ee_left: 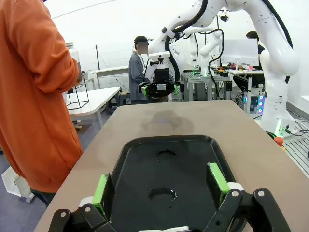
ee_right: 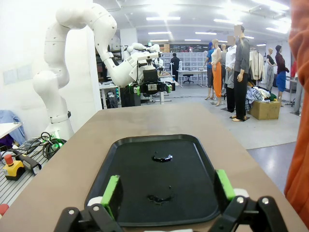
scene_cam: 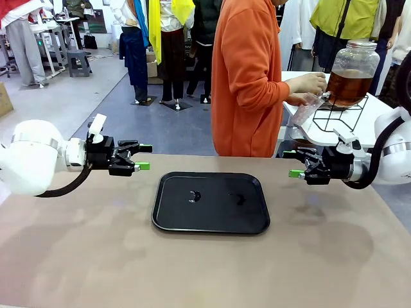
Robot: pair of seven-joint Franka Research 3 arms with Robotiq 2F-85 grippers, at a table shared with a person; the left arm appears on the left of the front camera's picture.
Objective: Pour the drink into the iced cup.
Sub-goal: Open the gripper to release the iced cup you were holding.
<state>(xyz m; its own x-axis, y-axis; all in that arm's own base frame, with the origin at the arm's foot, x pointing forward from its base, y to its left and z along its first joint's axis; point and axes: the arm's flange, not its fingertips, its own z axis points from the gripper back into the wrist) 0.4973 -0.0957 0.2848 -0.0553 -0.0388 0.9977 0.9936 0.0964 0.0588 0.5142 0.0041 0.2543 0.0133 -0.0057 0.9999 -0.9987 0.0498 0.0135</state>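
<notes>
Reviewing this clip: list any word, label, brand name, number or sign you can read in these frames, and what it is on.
None is readable.
Flat black rectangular plastic tray: no print, only small wet patches.
Large clear glass dispenser jar of amber-brown drink: no label visible.
Left end effector and right end effector: no legible markings.
Backdrop shelving in the right wrist view: too small and blurred to read.

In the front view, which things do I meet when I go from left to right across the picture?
left gripper → black tray → right gripper → the person's hands holding a clear cup at the spigot → dispenser jar of the drink
</notes>
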